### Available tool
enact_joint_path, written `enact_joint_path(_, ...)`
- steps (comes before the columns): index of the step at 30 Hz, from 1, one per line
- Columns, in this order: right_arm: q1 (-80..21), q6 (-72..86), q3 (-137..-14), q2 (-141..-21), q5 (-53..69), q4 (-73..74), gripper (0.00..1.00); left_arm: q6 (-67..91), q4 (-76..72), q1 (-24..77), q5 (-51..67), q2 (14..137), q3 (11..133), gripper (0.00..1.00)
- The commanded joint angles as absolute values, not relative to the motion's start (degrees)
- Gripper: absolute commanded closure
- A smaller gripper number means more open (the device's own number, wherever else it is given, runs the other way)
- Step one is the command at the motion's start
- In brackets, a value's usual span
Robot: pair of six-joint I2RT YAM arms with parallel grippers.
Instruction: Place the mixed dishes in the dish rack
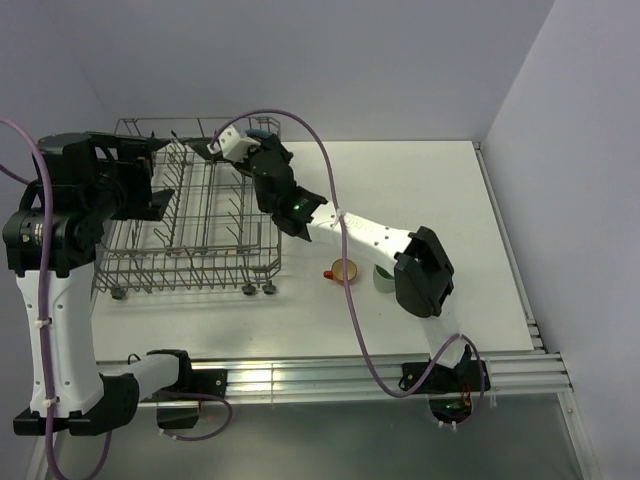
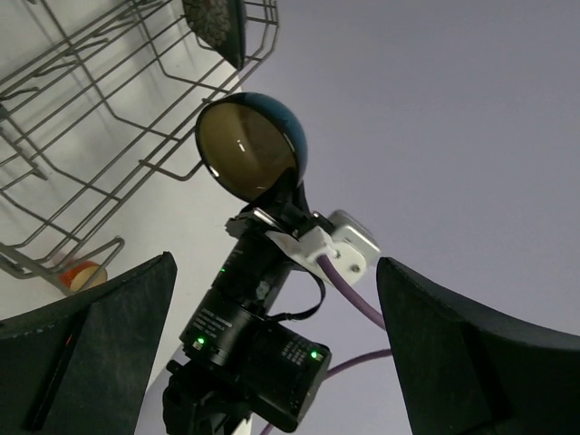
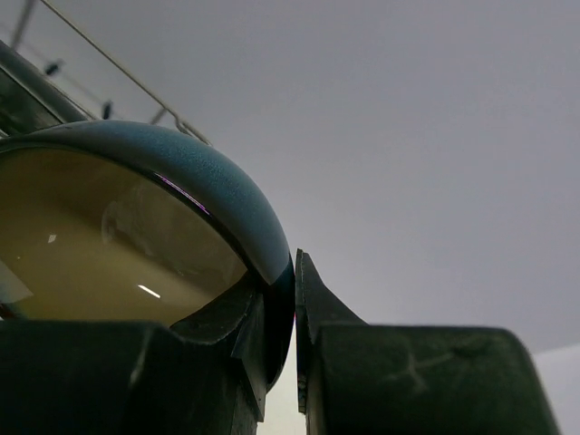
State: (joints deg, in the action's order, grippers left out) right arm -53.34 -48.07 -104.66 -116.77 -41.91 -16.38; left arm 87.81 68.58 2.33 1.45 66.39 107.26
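1. Blue outside and tan inside, the bowl is clamped by its rim between the two fingers of the right hand. It is tilted on edge in the air, near the far right corner of the dish rack.
2. We judge that the step in hand is the placing of this bowl into the rack. It is not yet between the tines.
3. The next move, we think, calls for lowering the bowl on edge into a free row of tines. The fingers should part only when the wire carries it, because a bowl let go too high could roll or tip out.
4. The left hand hovers over the left side of the rack, its fingers wide apart with nothing between them.
5. Only the top view shows all that waits on the worktop. These are the orange-red cup and, just beside it and partly behind the right arm, the green mug.
6. Only the left wrist view shows clearly the dark speckled plate at the wire wall of the rack. Whether it sits between tines we cannot tell.
7. Only the right wrist view shows the grip closely: one finger inside the bowl, the other outside.
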Motion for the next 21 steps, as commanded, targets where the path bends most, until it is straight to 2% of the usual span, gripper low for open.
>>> enact_joint_path(1,-53.5,-47.9,-107.5,-113.4,-36.2,-25.6,1.00,88.0,70.8,2.2,0.0,64.6,105.8,0.01)
enact_joint_path(11,-54.8,-42.6,-116.0,-117.7,-24.6,-13.7,1.00,88.3,72.2,2.2,-2.6,63.4,106.3,0.01)
enact_joint_path(21,-54.3,-41.6,-123.0,-124.2,-20.1,-9.3,1.00,89.5,71.5,2.2,-2.4,62.1,104.9,0.01)
